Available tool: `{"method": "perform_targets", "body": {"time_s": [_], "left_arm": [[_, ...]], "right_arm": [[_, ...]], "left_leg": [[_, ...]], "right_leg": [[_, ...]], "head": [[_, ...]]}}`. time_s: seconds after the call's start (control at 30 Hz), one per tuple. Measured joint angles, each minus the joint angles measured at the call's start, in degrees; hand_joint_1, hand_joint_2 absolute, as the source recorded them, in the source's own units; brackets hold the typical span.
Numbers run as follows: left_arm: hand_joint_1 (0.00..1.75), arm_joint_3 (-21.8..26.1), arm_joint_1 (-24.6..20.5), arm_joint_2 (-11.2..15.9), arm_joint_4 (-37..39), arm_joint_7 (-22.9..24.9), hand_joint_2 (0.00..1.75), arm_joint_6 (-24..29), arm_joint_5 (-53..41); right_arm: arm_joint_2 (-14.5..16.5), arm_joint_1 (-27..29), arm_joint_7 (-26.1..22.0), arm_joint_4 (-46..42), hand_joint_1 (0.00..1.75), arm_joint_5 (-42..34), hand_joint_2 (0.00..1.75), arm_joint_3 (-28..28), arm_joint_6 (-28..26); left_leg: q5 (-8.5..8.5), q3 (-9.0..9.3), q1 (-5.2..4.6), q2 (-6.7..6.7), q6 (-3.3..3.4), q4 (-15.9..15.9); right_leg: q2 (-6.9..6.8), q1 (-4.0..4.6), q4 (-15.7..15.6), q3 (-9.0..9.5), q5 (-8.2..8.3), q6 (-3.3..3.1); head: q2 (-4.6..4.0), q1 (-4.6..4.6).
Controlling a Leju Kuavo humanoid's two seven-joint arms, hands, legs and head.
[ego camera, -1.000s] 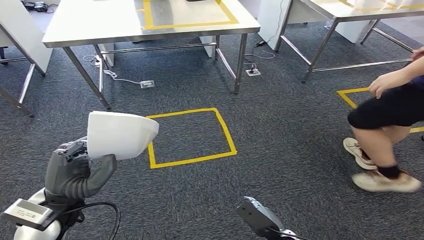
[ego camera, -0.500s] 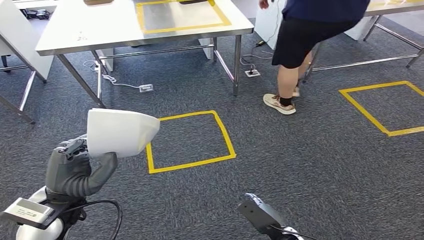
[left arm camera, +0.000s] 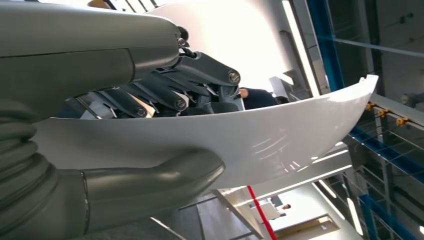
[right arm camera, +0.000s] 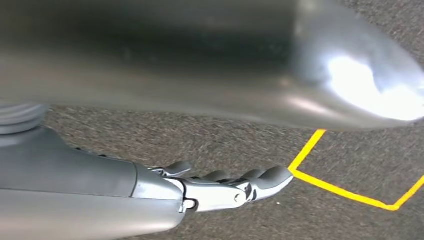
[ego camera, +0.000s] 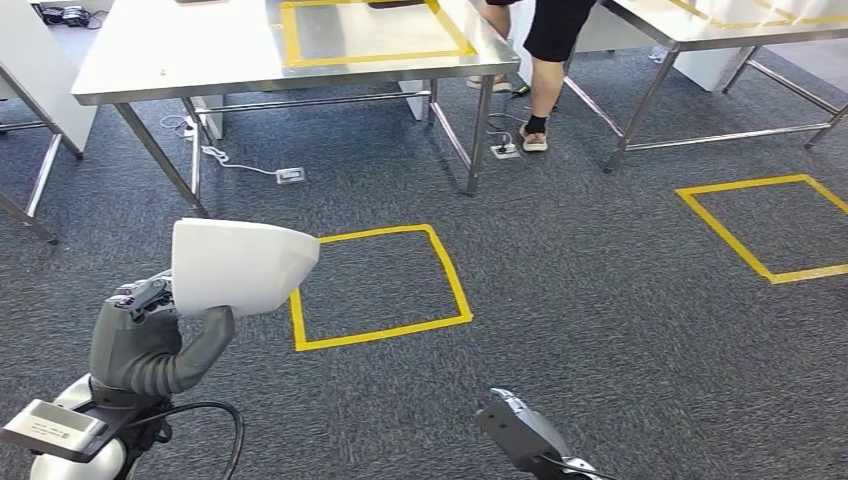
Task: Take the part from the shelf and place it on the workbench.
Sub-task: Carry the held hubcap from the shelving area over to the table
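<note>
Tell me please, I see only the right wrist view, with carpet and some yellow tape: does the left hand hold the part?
Observer: Yes. In the head view the left hand grips the white part, raised above the carpet.
Operator: Is the workbench close in front?
Observer: A steel workbench stands ahead, beyond a yellow tape square on the carpet.
Operator: Is somebody near it?
Observer: A person stands by the workbench's right end, between it and the next table.
</note>
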Motion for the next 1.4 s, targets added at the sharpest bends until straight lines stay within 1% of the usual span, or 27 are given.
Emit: {"method": "perform_targets", "body": {"time_s": [0.03,0.07,0.13,0.17,0.27,0.33,0.37,0.43,0.47,0.5,0.53,0.6,0.67,0.77,0.83,0.87,0.93,0.97,1.0,1.03,1.07,1.1,1.17,1.2,1.3,1.33,1.4], "left_arm": [[1.75,0.0,0.0,0.0,0.0,0.0,1.75,0.0,0.0],[1.75,0.0,0.1,0.0,0.0,0.0,1.75,0.0,0.0],[1.75,0.1,0.1,0.0,-0.1,0.0,1.75,0.0,0.0],[1.75,0.1,0.1,0.1,-0.2,0.0,1.75,0.0,-0.1],[1.75,0.3,0.2,0.2,-0.6,0.0,1.75,0.2,-0.1],[1.75,0.4,0.4,0.3,-1.0,0.0,1.75,0.3,-0.1],[1.75,0.4,0.6,0.4,-1.2,0.0,1.75,0.3,-0.1],[1.75,0.6,1.0,0.5,-1.3,0.0,1.75,0.4,-0.1],[1.75,0.6,1.2,0.6,-1.3,0.0,1.75,0.4,-0.1],[1.75,0.7,1.4,0.6,-1.3,0.0,1.75,0.5,-0.1],[1.75,0.7,1.5,0.7,-1.4,0.0,1.75,0.5,-0.1],[1.75,0.8,1.6,0.7,-1.6,0.0,1.75,0.5,-0.2],[1.75,0.8,1.7,0.7,-1.8,0.0,1.75,0.6,-0.3],[1.75,0.8,1.8,0.8,-2.2,0.0,1.75,0.6,-0.4],[1.75,0.8,1.8,0.7,-2.4,0.0,1.75,0.6,-0.6],[1.75,0.9,1.8,0.7,-2.5,0.1,1.75,0.6,-0.6],[1.75,0.9,1.9,0.7,-2.6,0.3,1.75,0.7,-0.8],[1.75,0.9,2.0,0.7,-2.6,0.5,1.75,0.7,-0.9],[1.75,0.9,2.1,0.7,-2.6,0.6,1.75,0.7,-1.0],[1.75,0.9,2.2,0.6,-2.6,0.7,1.75,0.8,-1.1],[1.75,1.0,2.3,0.6,-2.7,0.8,1.75,0.8,-1.1],[1.75,1.0,2.3,0.6,-2.7,0.8,1.75,0.8,-1.2],[1.75,1.1,2.4,0.5,-2.8,0.8,1.75,0.9,-1.3],[1.75,1.1,2.4,0.4,-2.8,0.9,1.75,1.0,-1.3],[1.75,1.2,2.7,0.4,-3.0,0.9,1.75,1.1,-1.3],[1.75,1.3,2.8,0.4,-3.1,0.9,1.75,1.1,-1.3],[1.75,1.3,2.9,0.4,-3.3,0.9,1.75,1.2,-1.3]], "right_arm": [[0.0,0.0,0.1,-0.1,0.0,0.0,0.0,0.0,0.1],[0.0,-0.1,0.2,-0.1,0.0,0.0,0.0,0.0,0.2],[0.0,-0.3,0.3,-0.1,0.0,0.1,0.0,0.0,0.5],[0.0,-0.4,0.3,-0.1,0.0,0.2,0.0,0.0,0.7],[0.0,-0.6,0.2,-0.1,0.0,0.4,0.0,0.1,1.2],[0.1,-1.0,0.1,-0.2,0.0,0.7,0.0,0.1,1.4],[0.1,-1.2,0.1,-0.2,0.0,0.8,0.0,0.1,1.6],[0.1,-1.4,0.1,-0.2,0.0,1.0,0.0,0.1,1.9],[0.1,-1.5,0.1,-0.2,0.0,1.1,0.0,0.1,2.1],[0.1,-1.5,0.1,-0.2,0.0,1.2,0.0,0.1,2.3],[0.1,-1.5,0.1,-0.2,0.0,1.3,0.0,0.2,2.4],[0.2,-1.6,0.2,-0.2,0.0,1.4,0.0,0.2,2.5],[0.2,-1.9,0.2,-0.2,0.0,1.6,0.0,0.2,2.5],[0.2,-2.2,0.2,-0.2,0.0,2.1,0.0,0.2,2.5],[0.2,-2.3,0.1,-0.2,0.0,2.5,0.0,0.2,2.5],[0.3,-2.4,0.0,-0.2,0.0,2.7,0.0,0.3,2.4],[0.3,-2.3,-0.1,-0.2,0.0,2.9,0.0,0.3,2.4],[0.3,-2.1,-0.1,-0.2,0.0,2.9,0.0,0.3,2.4],[0.3,-1.9,-0.1,-0.2,0.0,3.0,0.0,0.3,2.4],[0.3,-1.8,-0.2,-0.2,0.0,3.0,0.0,0.3,2.3],[0.3,-1.7,-0.2,-0.2,0.0,3.0,0.0,0.3,2.3],[0.3,-1.7,-0.3,-0.2,0.0,3.0,0.0,0.3,2.3],[0.3,-1.6,-0.4,-0.1,0.0,2.9,0.0,0.3,2.2],[0.3,-1.5,-0.5,-0.1,0.0,2.9,0.0,0.3,2.2],[0.2,-1.5,-0.5,-0.1,0.0,2.9,0.0,0.4,2.1],[0.2,-1.5,-0.5,-0.1,0.0,3.0,0.0,0.4,2.1],[0.2,-1.5,-0.5,-0.1,0.0,3.1,0.0,0.4,2.0]], "left_leg": [[-0.27,0.38,0.03,-0.04,-0.14,0.0],[-0.61,0.79,0.05,-0.08,-0.35,0.0],[-1.25,1.29,-0.11,-0.13,-0.95,0.2],[-1.46,1.34,-0.2,-0.16,-1.27,0.2],[-1.84,1.52,-0.12,-0.15,-2.31,0.1],[-3.31,0.61,0.03,-0.1,-2.97,2.6],[-4.8,-0.84,0.09,-0.08,-3.21,5.7],[-7.96,-5.24,0.1,-0.06,-3.5,13.7],[-8.42,-7.03,0.11,-0.06,-3.54,16.5],[-7.67,-7.9,0.1,-0.06,-3.5,17.2],[-5.74,-7.57,0.09,-0.06,-3.38,15.5],[-0.83,-4.5,0.04,-0.05,-2.96,7.7],[1.34,-2.04,-0.14,-0.07,-2.4,1.9],[1.15,-1.6,-0.33,-0.16,-1.34,0.7],[1.14,-1.08,-0.14,-0.14,-0.59,0.2],[1.08,-0.79,-0.01,-0.1,-0.29,0.0],[0.78,-0.58,-0.03,-0.07,0.05,0.0],[0.63,-0.5,-0.05,-0.15,0.13,0.0],[0.47,-0.36,-0.06,-0.28,0.12,0.0],[0.27,-0.13,-0.06,-0.46,0.05,0.0],[0.04,0.21,-0.06,-0.67,-0.06,0.0],[-0.23,0.57,-0.06,-0.86,-0.24,0.0],[-0.77,1.01,-0.23,-1.24,-0.79,0.1],[-0.96,1.08,-0.28,-1.37,-1.11,0.1],[-1.39,1.21,-0.2,-1.4,-2.15,0.1],[-2.03,0.84,-0.18,-1.17,-2.49,1.2],[-4.83,-1.9,-0.1,-0.61,-3.04,6.9]], "right_leg": [[-0.02,-0.1,-2.5,0.75,2.21,0.01],[-0.06,-0.19,-6.6,2.39,4.91,-0.02],[-0.11,-0.1,-13.5,5.41,7.85,-0.47],[-0.11,-0.01,-15.2,6.09,8.11,-0.85],[-0.07,0.16,-15.7,6.35,7.6,-2.22],[-0.09,0.03,-16.0,6.88,7.45,-3.05],[-0.12,-0.02,-16.1,7.16,7.31,-3.35],[-0.16,0.04,-16.1,7.63,6.89,-3.7],[-0.16,0.08,-16.1,7.89,6.66,-3.75],[-0.13,0.1,-16.1,8.21,6.41,-3.73],[-0.09,0.12,-16.1,8.62,6.14,-3.66],[-0.03,0.17,-16.0,9.53,5.49,-3.34],[0.04,0.34,-16.0,9.98,4.9,-2.77],[0.03,0.38,-16.2,10.14,4.59,-1.74],[-0.04,0.33,-14.7,9.63,3.59,-1.04],[-0.05,0.29,-12.1,8.38,2.31,-0.74],[-0.08,0.21,-4.3,3.92,-0.78,-0.32],[-0.08,0.17,-1.0,1.74,-1.58,-0.2],[-0.08,0.15,0.4,0.45,-1.2,-0.17],[-0.07,0.14,-0.5,0.31,0.33,-0.2],[-0.04,0.12,-3.6,1.37,2.76,-0.31],[0.08,0.11,-7.9,3.08,5.3,-0.49],[0.4,0.27,-14.6,5.97,7.94,-1.09],[0.51,0.37,-15.9,6.55,8.03,-1.44],[0.35,0.4,-16.3,6.98,7.68,-2.55],[0.21,0.31,-16.5,7.3,7.65,-2.93],[-0.2,0.18,-16.9,7.97,7.42,-3.56]], "head": [[0.0,0.01],[0.0,0.0],[-0.01,-0.01],[-0.01,-0.02],[-0.01,-0.05],[-0.01,-0.12],[-0.01,-0.15],[-0.01,-0.19],[-0.02,-0.18],[-0.02,-0.19],[-0.02,-0.19],[-0.01,-0.19],[0.0,-0.17],[-0.01,-0.12],[-0.01,-0.09],[-0.01,-0.07],[-0.02,-0.03],[-0.02,-0.03],[-0.02,-0.02],[-0.02,-0.02],[-0.02,-0.02],[-0.02,-0.02],[-0.02,-0.04],[-0.02,-0.05],[-0.02,-0.06],[-0.02,-0.12],[-0.02,-0.25]]}}
